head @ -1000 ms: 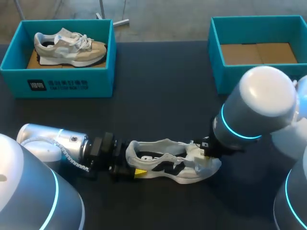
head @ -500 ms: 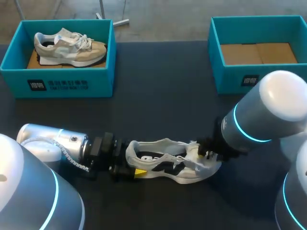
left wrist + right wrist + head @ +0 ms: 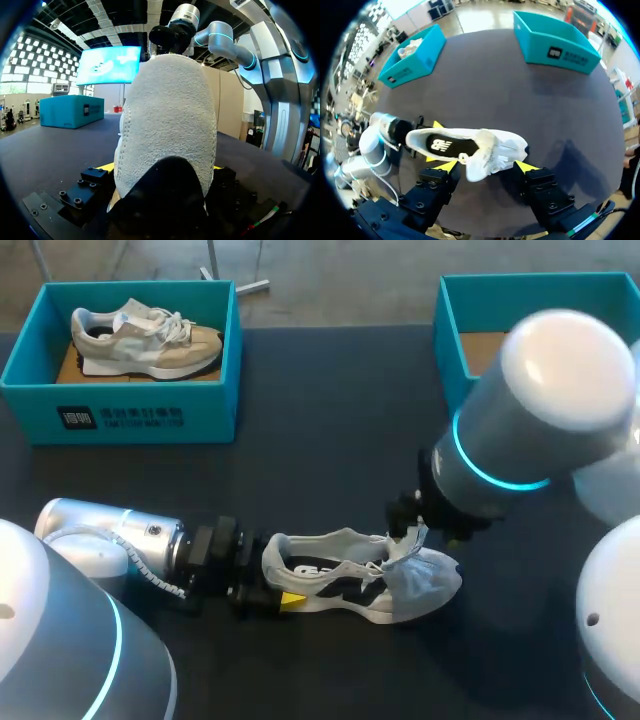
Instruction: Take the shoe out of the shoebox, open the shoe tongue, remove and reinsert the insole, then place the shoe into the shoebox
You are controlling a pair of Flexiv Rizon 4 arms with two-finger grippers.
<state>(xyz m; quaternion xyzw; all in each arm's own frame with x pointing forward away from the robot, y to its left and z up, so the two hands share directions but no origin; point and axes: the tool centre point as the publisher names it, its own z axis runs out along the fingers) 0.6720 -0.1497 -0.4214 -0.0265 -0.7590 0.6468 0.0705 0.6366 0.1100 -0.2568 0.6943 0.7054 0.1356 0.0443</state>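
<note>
Near the front edge of the worktop (image 3: 330,440), well apart from both boxes, the white shoe (image 3: 350,575) lies on its sole with its heel toward my left arm. The left fingers (image 3: 292,600) stand open on both sides of the heel, seemingly to hold the shoe steady so it cannot slide or roll while the other arm works on it. The right fingers (image 3: 446,166) stand wide apart above the forefoot, one on each side of the bunched tongue and laces (image 3: 485,152); I judge they grip nothing. The opening shows the dark insole (image 3: 440,145) lying flat inside, so the tongue looks drawn forward enough to expose it, and reaching for the insole seems the step in hand. At the back right corner the empty shoebox (image 3: 455,390) waits with its bare cardboard floor, open side up, ready to take the shoe. Over at the back left, another shoebox (image 3: 140,415) holds a beige shoe (image 3: 145,335).
</note>
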